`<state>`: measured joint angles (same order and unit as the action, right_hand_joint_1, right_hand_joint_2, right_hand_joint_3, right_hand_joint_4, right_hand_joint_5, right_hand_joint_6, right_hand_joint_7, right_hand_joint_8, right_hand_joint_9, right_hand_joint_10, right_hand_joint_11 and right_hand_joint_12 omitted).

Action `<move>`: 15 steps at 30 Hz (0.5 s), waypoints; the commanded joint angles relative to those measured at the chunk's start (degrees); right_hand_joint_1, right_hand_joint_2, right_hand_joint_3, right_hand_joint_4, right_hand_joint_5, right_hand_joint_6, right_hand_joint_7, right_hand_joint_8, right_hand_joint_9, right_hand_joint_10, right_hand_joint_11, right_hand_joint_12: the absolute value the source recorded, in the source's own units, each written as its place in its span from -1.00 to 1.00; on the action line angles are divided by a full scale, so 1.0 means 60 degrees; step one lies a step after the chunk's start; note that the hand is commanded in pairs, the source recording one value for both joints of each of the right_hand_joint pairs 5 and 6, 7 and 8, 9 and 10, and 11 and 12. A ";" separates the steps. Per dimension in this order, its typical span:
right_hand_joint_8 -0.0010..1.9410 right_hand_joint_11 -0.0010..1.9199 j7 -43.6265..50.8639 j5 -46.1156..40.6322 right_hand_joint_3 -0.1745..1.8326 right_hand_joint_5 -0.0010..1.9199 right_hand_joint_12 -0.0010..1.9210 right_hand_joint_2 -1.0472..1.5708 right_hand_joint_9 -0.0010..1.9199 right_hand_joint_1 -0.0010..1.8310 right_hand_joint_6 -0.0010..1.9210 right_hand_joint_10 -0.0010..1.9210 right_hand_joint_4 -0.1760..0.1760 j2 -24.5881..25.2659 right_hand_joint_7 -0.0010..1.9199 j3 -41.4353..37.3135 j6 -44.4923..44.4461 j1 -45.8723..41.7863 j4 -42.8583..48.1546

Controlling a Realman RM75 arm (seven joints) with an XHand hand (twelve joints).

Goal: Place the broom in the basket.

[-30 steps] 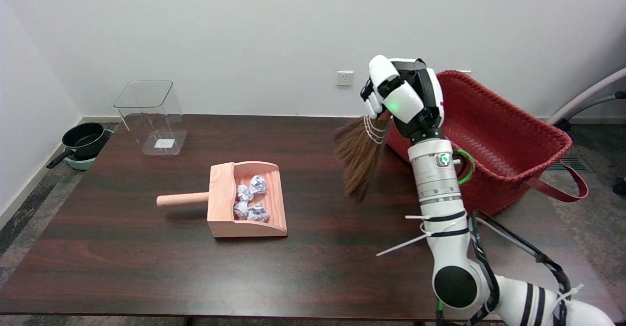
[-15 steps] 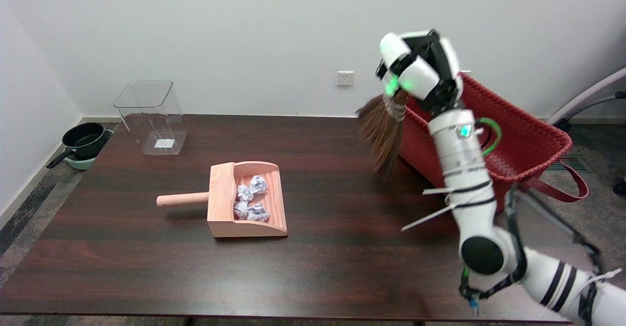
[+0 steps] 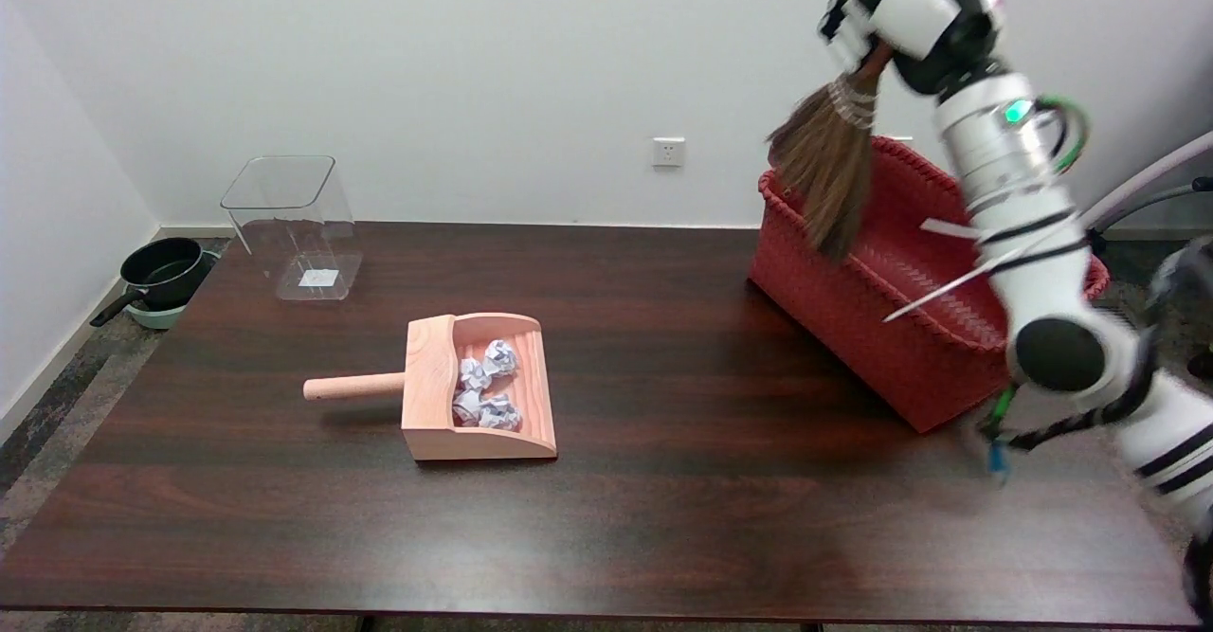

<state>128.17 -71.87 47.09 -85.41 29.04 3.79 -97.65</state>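
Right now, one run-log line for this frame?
phase: carry to basket | robot hand: grips broom by handle, raised | bristles: hang over red basket rim | release: not yet | dustpan: on table, holds paper balls

Brown broom [image 3: 826, 170] hanging bristles-down over red basket [image 3: 858, 305]

We've got one view only, the head view, so nothing is shared with another. It sits above the near edge of the table [image 3: 606, 518], looking down and across toward the far wall [image 3: 474, 63]. Wide framing: we see the whole tabletop left to right, floor strips both sides, and the wall socket [image 3: 668, 152] at the far side. The right arm [image 3: 1033, 234] enters from the right, fairly close to the lens.
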 commanded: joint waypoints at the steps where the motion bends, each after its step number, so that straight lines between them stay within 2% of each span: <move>1: 0.89 0.78 -0.1927 -0.1380 0.01 1.00 0.77 1.00 0.97 0.08 1.00 0.97 0.00 -0.1840 0.92 -0.4704 -0.4846 -0.0501 0.0772; 9: 0.90 0.77 -0.2425 -0.1860 -0.01 1.00 0.77 1.00 0.96 0.08 1.00 0.96 0.00 -0.1641 0.92 -0.4523 -0.4897 -0.1201 0.0738; 15: 0.90 0.77 -0.2508 -0.1823 0.00 1.00 0.77 1.00 0.96 0.08 1.00 0.96 0.00 -0.1270 0.92 -0.4129 -0.4433 -0.2512 0.0535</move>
<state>119.08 -78.52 39.81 -105.23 8.21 0.10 -94.64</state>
